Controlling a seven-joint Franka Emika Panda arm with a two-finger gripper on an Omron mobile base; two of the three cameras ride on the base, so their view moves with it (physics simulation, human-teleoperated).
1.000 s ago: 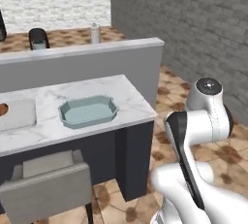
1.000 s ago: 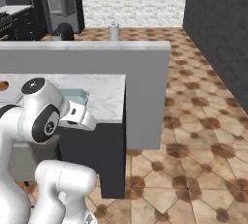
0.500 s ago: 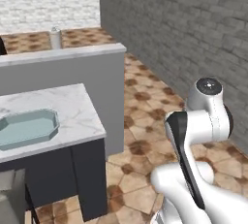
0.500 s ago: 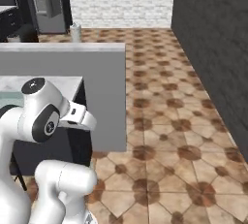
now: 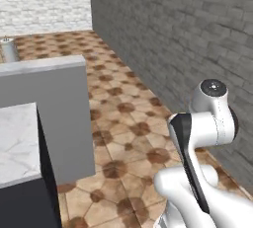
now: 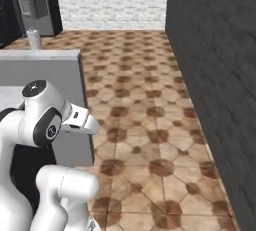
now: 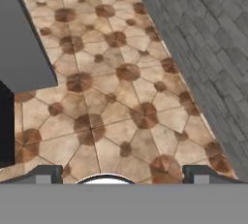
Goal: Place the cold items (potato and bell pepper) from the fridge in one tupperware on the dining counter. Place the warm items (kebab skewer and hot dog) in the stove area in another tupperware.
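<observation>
Evidently nothing is being carried: the jaws are being held spread over tiled floor (image 7: pixel 121 102), beside the white marble-veined table (image 5: pixel 17 140), presumably for transit.

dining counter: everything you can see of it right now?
The dining counter shows just its end at the left of the left base view: a white marble-veined top, a dark base below, and a plain grey raised back ledge standing upright behind it. It rests on the brown tiled floor. The visible piece of top is bare. A small pale cylinder shows behind the ledge.
</observation>
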